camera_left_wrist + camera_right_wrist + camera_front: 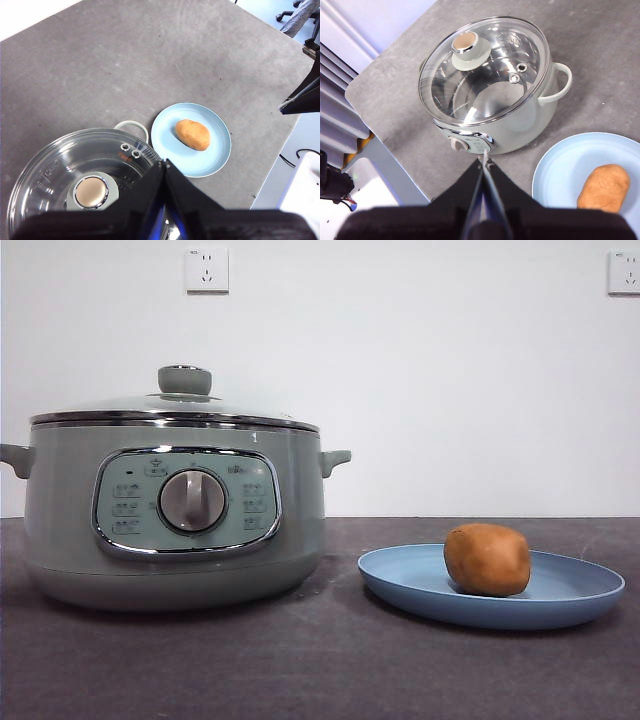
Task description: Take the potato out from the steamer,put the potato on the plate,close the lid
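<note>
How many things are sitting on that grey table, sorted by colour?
Sage green: 2, the steamer and the green-knobbed glass lid closed on it
Light blue: 1, the plate
Orange-brown: 1, the potato lying on the plate
Total: 4

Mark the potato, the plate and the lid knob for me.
potato (487, 559): front view, middle of its skin.
plate (400, 585): front view, bare rim beside the steamer.
lid knob (185, 380): front view, side of the green knob on the closed lid.
</note>
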`<state>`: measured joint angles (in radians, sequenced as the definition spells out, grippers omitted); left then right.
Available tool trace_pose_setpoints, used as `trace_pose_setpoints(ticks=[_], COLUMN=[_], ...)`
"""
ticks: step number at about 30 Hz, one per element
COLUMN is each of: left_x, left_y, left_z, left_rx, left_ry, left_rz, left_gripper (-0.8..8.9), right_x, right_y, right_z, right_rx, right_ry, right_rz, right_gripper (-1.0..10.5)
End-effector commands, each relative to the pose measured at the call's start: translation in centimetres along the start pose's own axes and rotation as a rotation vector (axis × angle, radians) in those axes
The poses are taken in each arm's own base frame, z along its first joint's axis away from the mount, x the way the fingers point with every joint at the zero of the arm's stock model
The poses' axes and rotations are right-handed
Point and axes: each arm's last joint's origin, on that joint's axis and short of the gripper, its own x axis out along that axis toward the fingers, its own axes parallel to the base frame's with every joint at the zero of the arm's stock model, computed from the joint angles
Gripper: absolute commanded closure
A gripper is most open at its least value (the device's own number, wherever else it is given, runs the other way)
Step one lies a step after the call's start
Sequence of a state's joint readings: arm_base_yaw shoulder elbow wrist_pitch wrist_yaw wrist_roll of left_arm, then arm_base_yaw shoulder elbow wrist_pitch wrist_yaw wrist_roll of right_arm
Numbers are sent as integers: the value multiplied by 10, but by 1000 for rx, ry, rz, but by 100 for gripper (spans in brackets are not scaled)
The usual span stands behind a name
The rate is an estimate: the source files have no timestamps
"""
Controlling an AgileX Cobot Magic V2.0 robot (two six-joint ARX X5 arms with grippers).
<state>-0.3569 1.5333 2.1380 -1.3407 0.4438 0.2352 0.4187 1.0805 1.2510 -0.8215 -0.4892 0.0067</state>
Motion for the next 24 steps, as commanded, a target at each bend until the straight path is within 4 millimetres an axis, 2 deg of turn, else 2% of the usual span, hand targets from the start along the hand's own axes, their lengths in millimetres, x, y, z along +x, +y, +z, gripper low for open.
trace_pose_setpoints(ticks=[1, 6, 10, 13, 18, 24], left_x=[-19, -63, -84, -88, -77, -35], left_y=[-11, -33, -46, -49, -41, -26], left_z=[-7, -12, -22, -35, -73, -142], left_rx=[0, 108, 145, 152, 71, -69], left_ry=[-7, -162, -227, -261, -318, -428], left_rz=[2, 52, 82, 99, 169, 233], left_gripper=[817, 817, 817, 817, 817, 817], right_x=[0, 0, 0, 0, 0, 0], right_y=[0, 0, 0, 0, 0, 0], right_z=[-1, -1, -1, -1, -1, -1], right_rx=[-7, -7, -7, -7, -7, -7], right_ry=[0, 0, 1, 1, 1, 1], right_rz=[0, 0, 0, 0, 0, 0], right_gripper=[948, 948, 948, 948, 948, 948])
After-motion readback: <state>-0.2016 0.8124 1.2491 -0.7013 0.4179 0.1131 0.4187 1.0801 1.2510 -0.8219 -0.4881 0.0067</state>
